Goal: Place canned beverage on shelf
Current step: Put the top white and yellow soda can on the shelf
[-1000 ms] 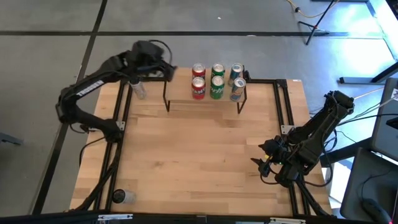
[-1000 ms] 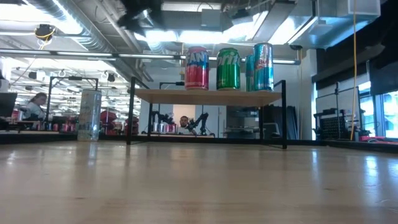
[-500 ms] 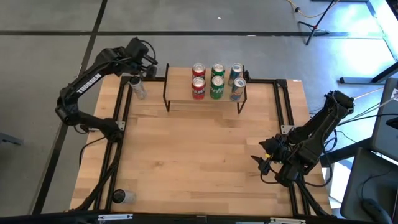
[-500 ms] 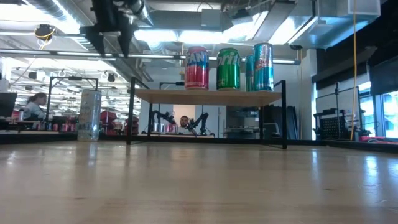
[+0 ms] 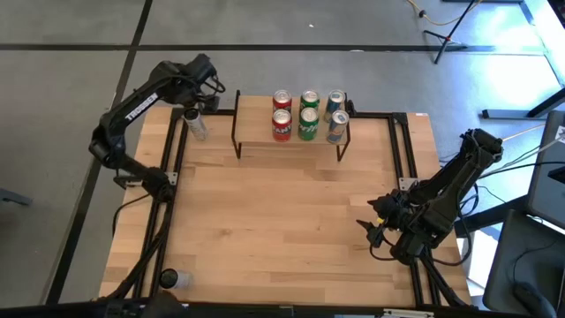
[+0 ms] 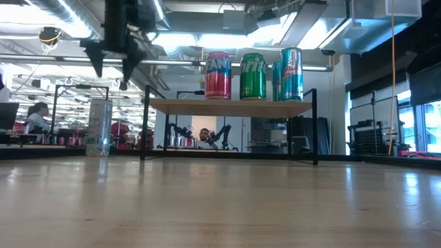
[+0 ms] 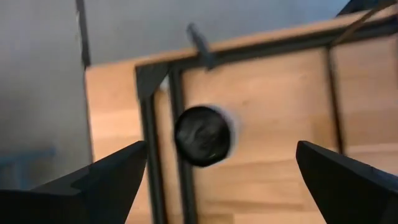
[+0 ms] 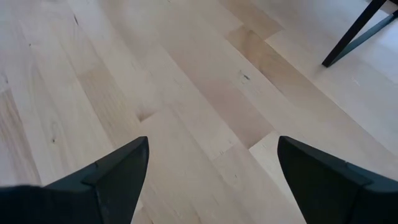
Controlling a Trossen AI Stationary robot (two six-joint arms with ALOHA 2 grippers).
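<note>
The wooden table (image 5: 291, 221) is looking mostly sorted: six cans are sitting on the shelf (image 5: 291, 141). The left gripper (image 6: 110, 65) is hovering wide open above the silver can (image 5: 196, 124) (still unshelved), and the right gripper (image 8: 208, 180) is idling open too.

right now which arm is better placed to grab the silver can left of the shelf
Left. Its open hand hovers right above the silver can beside the shelf, while the right hand sits open at the table's far right, away from it.
</note>
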